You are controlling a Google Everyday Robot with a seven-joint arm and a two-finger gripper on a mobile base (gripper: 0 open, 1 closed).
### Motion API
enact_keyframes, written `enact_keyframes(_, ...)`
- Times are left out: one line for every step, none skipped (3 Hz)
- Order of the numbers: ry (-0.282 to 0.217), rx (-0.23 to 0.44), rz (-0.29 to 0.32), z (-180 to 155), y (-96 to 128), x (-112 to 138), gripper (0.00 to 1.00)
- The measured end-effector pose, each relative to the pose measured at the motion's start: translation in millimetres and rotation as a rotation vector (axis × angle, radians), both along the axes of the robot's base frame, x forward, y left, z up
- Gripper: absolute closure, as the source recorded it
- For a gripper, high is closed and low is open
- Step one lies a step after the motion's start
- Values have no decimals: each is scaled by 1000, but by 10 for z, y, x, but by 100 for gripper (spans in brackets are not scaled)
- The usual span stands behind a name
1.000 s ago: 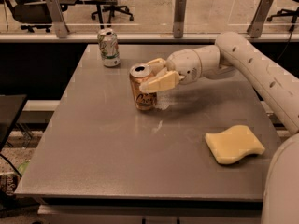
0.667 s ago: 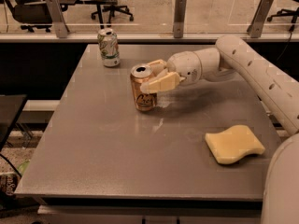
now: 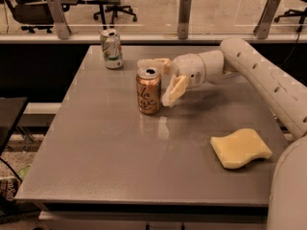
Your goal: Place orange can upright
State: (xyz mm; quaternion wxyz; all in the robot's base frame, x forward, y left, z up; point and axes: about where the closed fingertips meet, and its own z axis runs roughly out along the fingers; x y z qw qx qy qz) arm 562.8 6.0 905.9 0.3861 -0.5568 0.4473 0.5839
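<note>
The orange can [image 3: 148, 91] stands upright on the grey table [image 3: 120, 157], left of centre, with its silver top and opening facing up. My gripper [image 3: 160, 80] is just to the right of the can, at its upper half. Its fingers are spread: one finger [image 3: 152, 62] reaches behind the can's top, the other [image 3: 174, 91] hangs beside the can's right side with a small gap. The gripper is open and holds nothing. The white arm reaches in from the right.
A white-and-green can [image 3: 111, 49] stands upright at the table's far left corner. A yellow sponge [image 3: 241, 148] lies at the front right. A glass railing with metal posts [image 3: 183, 16] runs behind the table. A dark side surface [image 3: 7, 116] is at the left.
The gripper's fingers have spread apart, the near one swinging to the right, off the orange can. The can stays upright on the table in the same place.
</note>
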Motion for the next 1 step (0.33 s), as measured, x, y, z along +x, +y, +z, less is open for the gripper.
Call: enact_keyframes(0,0,0,0,1,0,0)
